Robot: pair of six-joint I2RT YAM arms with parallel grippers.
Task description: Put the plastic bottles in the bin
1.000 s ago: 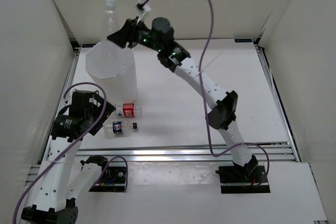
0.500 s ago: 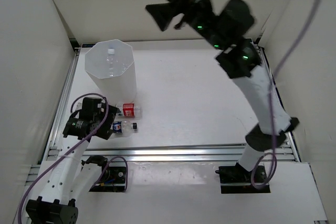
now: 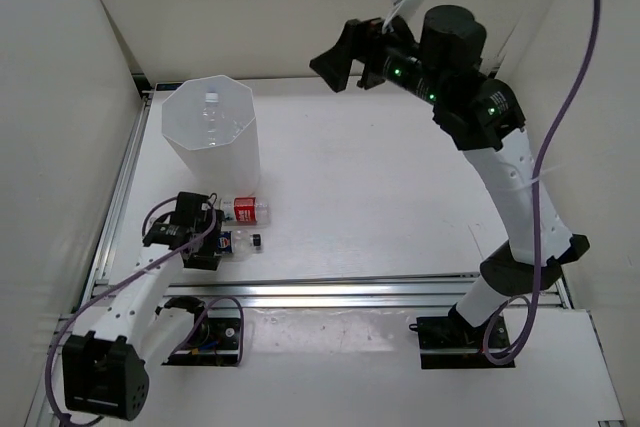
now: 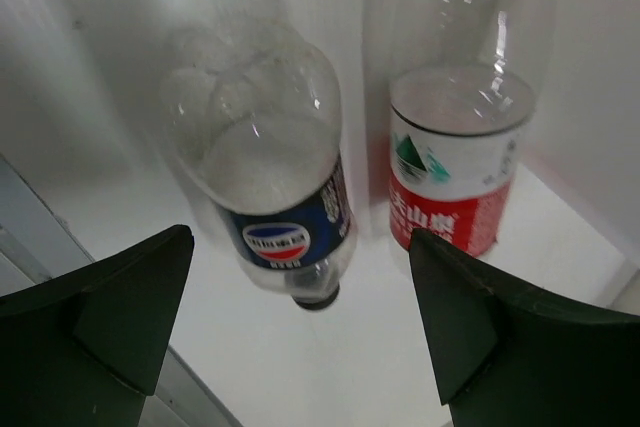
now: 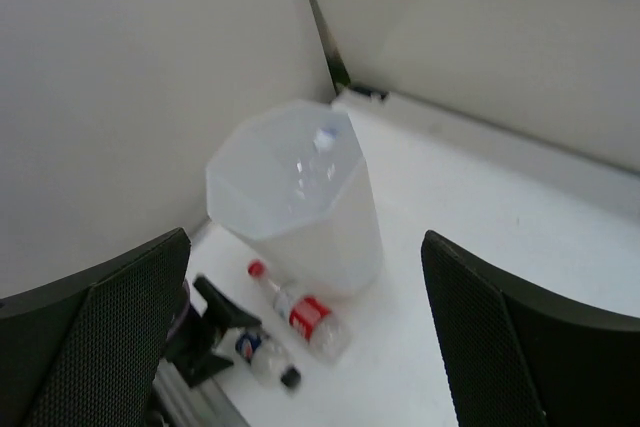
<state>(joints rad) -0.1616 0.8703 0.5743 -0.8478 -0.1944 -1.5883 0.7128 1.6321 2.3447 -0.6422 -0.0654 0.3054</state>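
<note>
At the near edge, the left gripper [image 3: 205, 244] is held low over the table [image 3: 400, 197], its jaws spread wide and nothing grasped. In the left wrist view, the blue-labelled bottle [image 4: 272, 197] is seen lying on its side between the two fingers [image 4: 120, 317], clear of both, and a dark cap [image 4: 315, 297] is fitted to it. Just beside it the red-labelled bottle [image 4: 455, 172] is laid on its side, its red cap [image 5: 256, 269] being shown in the right wrist view. Behind these two the bin [image 3: 235, 162] is stood upright, close to the red-labelled bottle; whether the two touch cannot be told. One clear bottle [image 3: 212, 115] with a pale cap is seen inside the bin. Farthest off, the right gripper [image 3: 350, 62] is raised high over the far side of the table, well apart from the bin. Its fingers [image 5: 110, 337] are parted wide and nothing is held between them.
</note>
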